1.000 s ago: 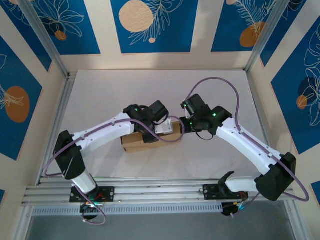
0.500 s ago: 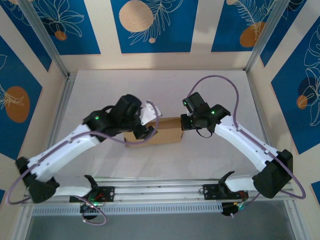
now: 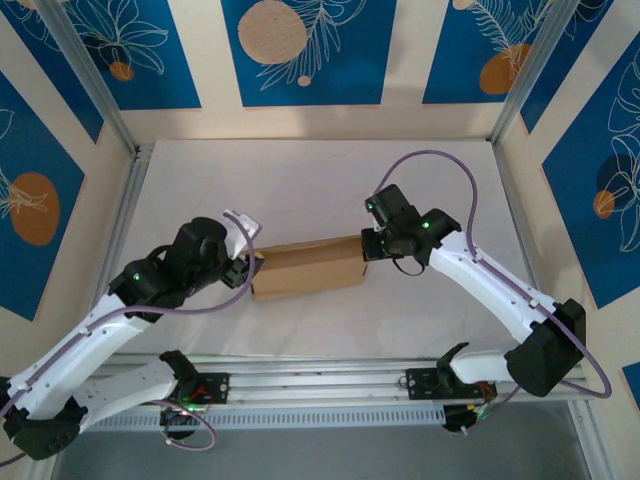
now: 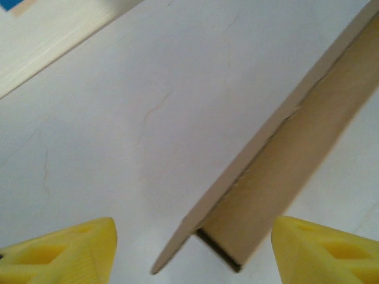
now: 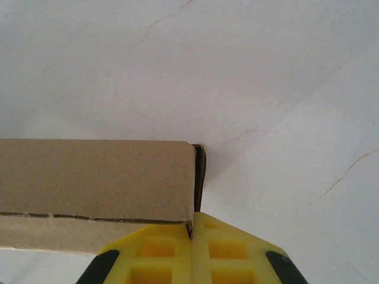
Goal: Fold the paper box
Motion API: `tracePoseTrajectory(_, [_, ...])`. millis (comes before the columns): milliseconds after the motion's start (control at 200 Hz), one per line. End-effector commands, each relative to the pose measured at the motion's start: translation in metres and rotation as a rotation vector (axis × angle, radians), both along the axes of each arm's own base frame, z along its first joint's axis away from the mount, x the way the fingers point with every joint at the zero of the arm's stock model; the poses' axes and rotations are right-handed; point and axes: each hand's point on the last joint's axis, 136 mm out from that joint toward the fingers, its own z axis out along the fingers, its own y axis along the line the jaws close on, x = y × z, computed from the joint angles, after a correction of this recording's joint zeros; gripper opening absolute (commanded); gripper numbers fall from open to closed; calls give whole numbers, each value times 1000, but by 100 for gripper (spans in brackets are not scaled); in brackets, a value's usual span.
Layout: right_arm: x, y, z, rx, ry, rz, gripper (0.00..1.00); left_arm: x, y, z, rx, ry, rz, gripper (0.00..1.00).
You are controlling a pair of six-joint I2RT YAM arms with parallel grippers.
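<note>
At table centre, the paper box (image 3: 305, 268) lies open and shallow; folding looks nearly done, perhaps needing a final press. The right gripper (image 5: 191, 228), fingers together, touches its 3 o'clock end. The left gripper (image 4: 193, 236), fingers apart, hovers at 9 o'clock, empty.

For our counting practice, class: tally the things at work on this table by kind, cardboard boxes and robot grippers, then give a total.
paper box: 1
grippers: 2 (left gripper, right gripper)
Total: 3
</note>
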Motion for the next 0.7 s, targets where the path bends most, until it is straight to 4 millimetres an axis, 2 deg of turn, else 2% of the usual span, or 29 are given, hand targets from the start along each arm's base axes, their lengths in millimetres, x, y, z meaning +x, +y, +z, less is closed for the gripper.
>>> tracePoseTrajectory(0, [-9,-8,-12,-43,53,10,0,6,19,-20,35,31,86,67])
tracePoseTrajectory(160, [-9,-7,-15,-41,66,15,0,17,25,-33,39,67,104,57])
tracePoseTrajectory(390, [-11,-6,-18,-39,72,23,0,17,20,-46,16,116,93,30])
tracePoseTrajectory(535, [-12,-4,-17,-32,75,29,0,15,8,-50,-29,165,66,23])
tracePoseTrajectory(695, [-14,0,-18,-19,83,42,0,17,-4,-54,-91,210,55,20])
